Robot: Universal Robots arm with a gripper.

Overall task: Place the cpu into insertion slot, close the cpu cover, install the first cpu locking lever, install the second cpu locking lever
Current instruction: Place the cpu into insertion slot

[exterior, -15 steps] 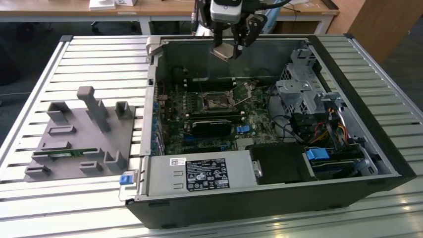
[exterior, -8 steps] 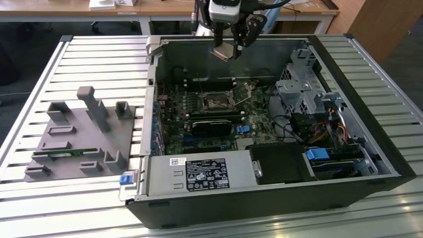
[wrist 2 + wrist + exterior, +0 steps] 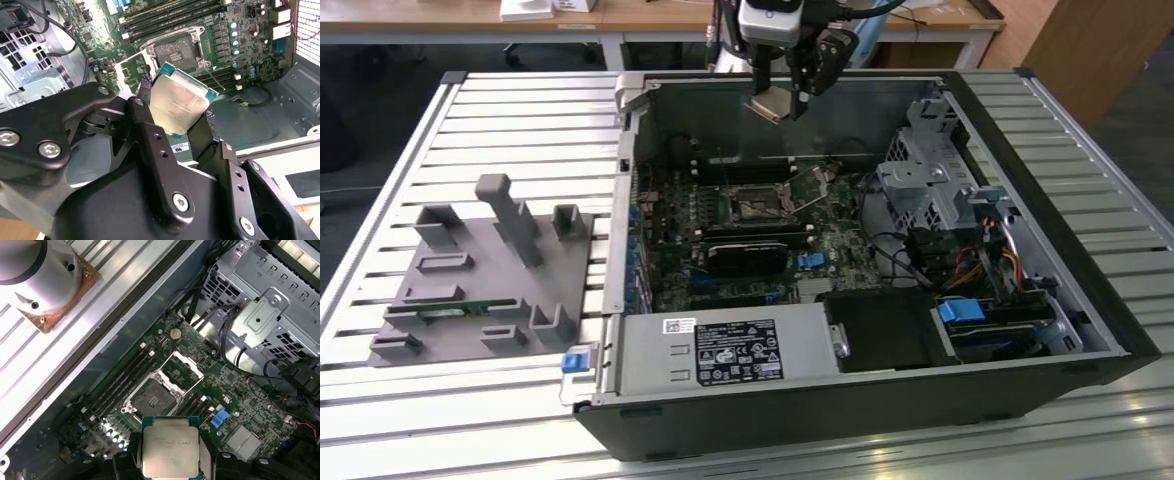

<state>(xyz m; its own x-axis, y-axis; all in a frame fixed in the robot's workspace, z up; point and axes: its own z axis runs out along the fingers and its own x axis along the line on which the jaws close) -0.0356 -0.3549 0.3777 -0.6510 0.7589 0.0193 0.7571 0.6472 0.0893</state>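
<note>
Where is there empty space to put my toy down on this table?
In the exterior view, the table slats are bare beyond the grey holder block and in front of it. The computer case is crowded: circuit board, cables, drive cage, and the gripper holding the cpu above.

The exterior view stands off, looking steeply down on the open computer case. Both wrist views ride close behind the gripper clamping the cpu, facing down; all three share the insertion slot.
</note>
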